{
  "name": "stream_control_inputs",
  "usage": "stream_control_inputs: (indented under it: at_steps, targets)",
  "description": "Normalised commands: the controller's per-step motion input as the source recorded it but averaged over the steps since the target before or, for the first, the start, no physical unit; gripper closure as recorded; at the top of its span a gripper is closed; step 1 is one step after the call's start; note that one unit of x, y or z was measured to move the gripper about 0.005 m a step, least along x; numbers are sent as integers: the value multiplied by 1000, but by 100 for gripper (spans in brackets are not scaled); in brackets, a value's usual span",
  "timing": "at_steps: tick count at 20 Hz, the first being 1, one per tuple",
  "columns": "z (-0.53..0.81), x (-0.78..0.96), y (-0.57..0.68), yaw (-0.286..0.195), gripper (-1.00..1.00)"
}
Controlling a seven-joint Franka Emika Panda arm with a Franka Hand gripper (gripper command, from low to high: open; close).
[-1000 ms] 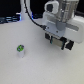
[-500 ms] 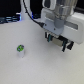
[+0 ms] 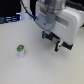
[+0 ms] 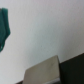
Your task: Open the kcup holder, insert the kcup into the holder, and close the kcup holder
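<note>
kcup upright on white table, tool well apart

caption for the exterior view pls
Panda arm's pincer hovers above the white table, apart from the green-topped kcup.

Pale surface is bare between pincer and kcup, which stands alone well apart toward the exterior view's left. Only the white machine body and its black kcup holder crowd close behind the pincer.
</note>
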Motion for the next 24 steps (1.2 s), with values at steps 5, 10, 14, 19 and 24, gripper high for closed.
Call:
stream_control_inputs:
  at_steps: [5, 10, 14, 19, 24]
  targets:
    - [127, -331, -355, -253, -100]
    - [22, -326, -393, -259, -100]
    - [-3, -313, -442, -254, -100]
    - [-37, -287, -480, -249, -100]
    - [-114, -255, -524, -252, -100]
